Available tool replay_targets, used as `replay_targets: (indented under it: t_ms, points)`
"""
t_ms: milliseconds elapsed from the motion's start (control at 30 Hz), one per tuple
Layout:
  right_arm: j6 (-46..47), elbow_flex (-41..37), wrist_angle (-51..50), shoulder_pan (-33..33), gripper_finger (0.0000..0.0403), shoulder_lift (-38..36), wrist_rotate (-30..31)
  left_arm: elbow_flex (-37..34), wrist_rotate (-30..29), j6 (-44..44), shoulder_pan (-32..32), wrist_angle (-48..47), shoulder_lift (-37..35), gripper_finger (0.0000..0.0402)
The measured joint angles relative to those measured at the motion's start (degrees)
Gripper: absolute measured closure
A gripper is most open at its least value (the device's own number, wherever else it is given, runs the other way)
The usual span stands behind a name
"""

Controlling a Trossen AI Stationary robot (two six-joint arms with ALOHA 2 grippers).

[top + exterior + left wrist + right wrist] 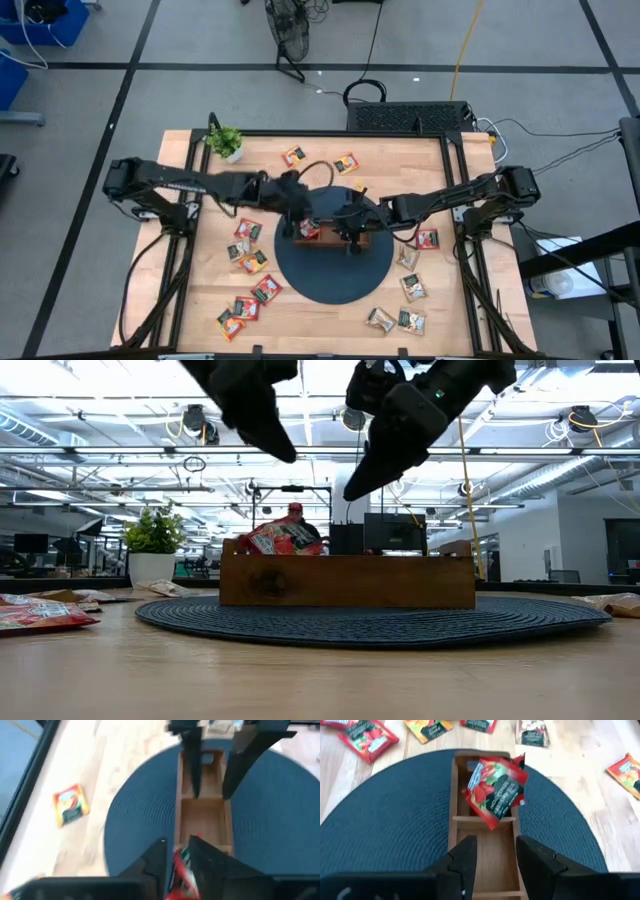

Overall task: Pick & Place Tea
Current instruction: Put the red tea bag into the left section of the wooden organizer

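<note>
Hovering spread and empty, the left claw (pixel 294 222) and right claw (pixel 352 240) flank a red sachet (pixel 495 790) in the wooden tray (pixel 454 795).

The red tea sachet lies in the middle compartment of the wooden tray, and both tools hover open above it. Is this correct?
Not quite: the red tea sachet leans in an end compartment of the wooden tray, as the right wrist view shows. The left tool and right tool hover open above it.

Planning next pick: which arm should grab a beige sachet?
Right, probably. The beige sachets lie on its side of the table. The right gripper is open and empty over the tray; the left gripper is at the red sachet.
</note>
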Motion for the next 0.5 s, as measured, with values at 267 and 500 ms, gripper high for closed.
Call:
replay_targets:
  t_ms: [267, 500]
  points:
    - [1.0, 0.0, -2.9, 2.6, 0.0279, 0.0, 0.0, 9.1, 18.5, 6.7, 6.6, -12.0, 9.5, 0.0187]
    - [1.1, 0.0, -4.2, 4.7, 0.0281, 0.0, 0.0, 9.0, 20.4, 12.2, 8.7, -10.7, 15.1, 0.0152]
